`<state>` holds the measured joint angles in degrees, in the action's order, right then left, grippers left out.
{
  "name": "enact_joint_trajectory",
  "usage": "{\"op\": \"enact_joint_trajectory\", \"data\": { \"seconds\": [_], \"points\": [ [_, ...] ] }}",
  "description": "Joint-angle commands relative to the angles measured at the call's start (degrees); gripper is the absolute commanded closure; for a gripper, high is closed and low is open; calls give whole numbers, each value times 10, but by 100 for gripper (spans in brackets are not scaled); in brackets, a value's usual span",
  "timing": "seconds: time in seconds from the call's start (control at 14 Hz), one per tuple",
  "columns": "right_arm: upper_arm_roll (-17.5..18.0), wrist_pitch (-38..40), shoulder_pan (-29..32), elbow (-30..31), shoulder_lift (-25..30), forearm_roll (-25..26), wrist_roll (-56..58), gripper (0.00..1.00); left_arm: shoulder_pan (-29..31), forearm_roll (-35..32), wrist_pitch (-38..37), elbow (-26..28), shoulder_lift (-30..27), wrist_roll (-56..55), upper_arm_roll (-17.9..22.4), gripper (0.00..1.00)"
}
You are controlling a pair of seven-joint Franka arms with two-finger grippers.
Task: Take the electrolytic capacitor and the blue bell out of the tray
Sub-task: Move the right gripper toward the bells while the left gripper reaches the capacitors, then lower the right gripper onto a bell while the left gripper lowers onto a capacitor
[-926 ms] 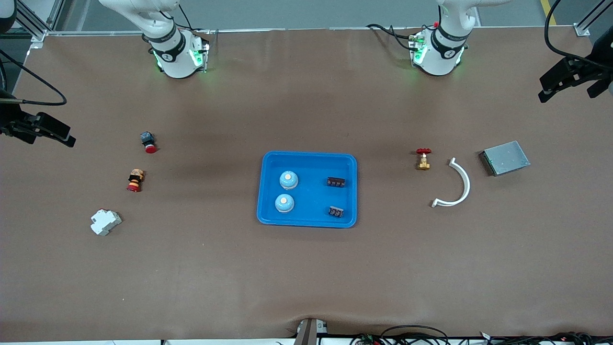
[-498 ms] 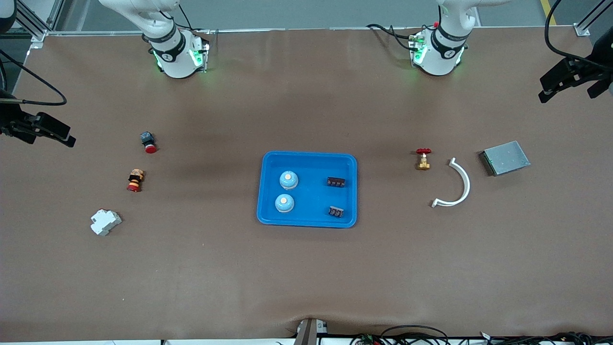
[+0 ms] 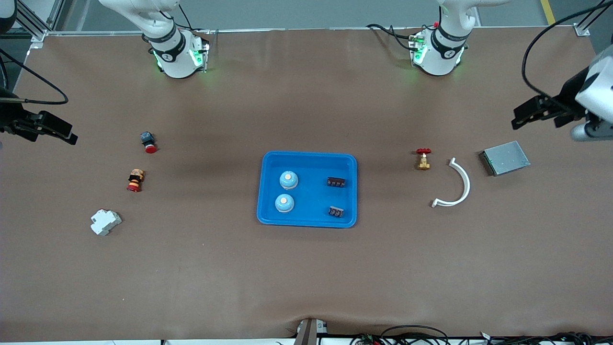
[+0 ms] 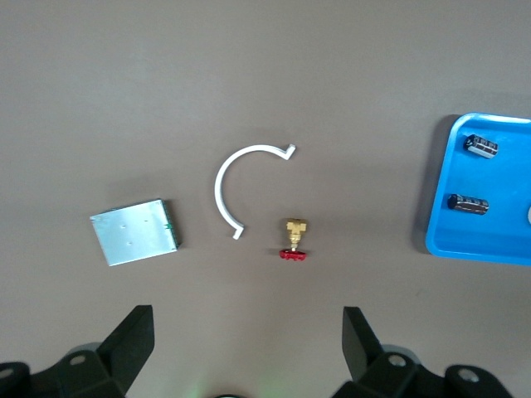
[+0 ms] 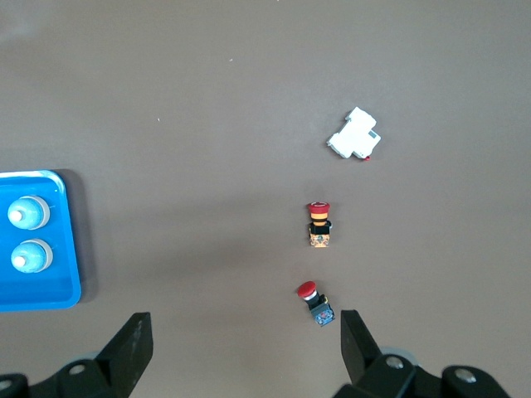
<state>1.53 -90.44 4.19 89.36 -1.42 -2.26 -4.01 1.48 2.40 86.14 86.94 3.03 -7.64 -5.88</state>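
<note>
Since the earlier frame our left gripper (image 3: 536, 114) has swung inward over the table's left-arm end; our right gripper (image 3: 50, 130) barely shifted. Both bells (image 3: 288, 179) and both capacitors (image 3: 336, 182) lie in the blue tray (image 3: 309, 159). Each wrist view shows fingers (image 4: 133, 340) spread apart, empty.

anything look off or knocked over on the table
Nothing stands out. Two bells and two capacitors sit tidily in the blue tray; no spills or damage elsewhere. Both grippers, left and right, hang open over the table ends.
</note>
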Motion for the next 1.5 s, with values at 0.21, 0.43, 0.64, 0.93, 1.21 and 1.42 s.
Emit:
{"op": "enact_joint_trajectory", "data": {
  "seconds": [0.21, 0.43, 0.64, 0.93, 1.21, 1.42],
  "points": [
    [1, 9, -7, 6, 6, -8, -16, 0, -14, 8, -3, -12, 20, -31, -2, 0],
    [2, 5, -44, 14, 5, -10, -65, 0, -33, 9, 10, -13, 44, -93, -3, 0],
    [2, -10, -96, 34, 5, -17, -164, 0, -53, 12, 17, -13, 58, -136, -3, 0],
    [1, -82, -147, 58, -24, -52, -221, 0, -103, 9, 36, -11, 76, -254, -3, 0],
    [0, -186, -221, 127, -53, -51, -296, 0, -147, 7, 81, 7, 99, -350, -2, 0],
    [0, -241, -266, 160, -92, -48, -335, 0, -179, 6, 131, 35, 116, -416, -2, 0]
  ]
}}
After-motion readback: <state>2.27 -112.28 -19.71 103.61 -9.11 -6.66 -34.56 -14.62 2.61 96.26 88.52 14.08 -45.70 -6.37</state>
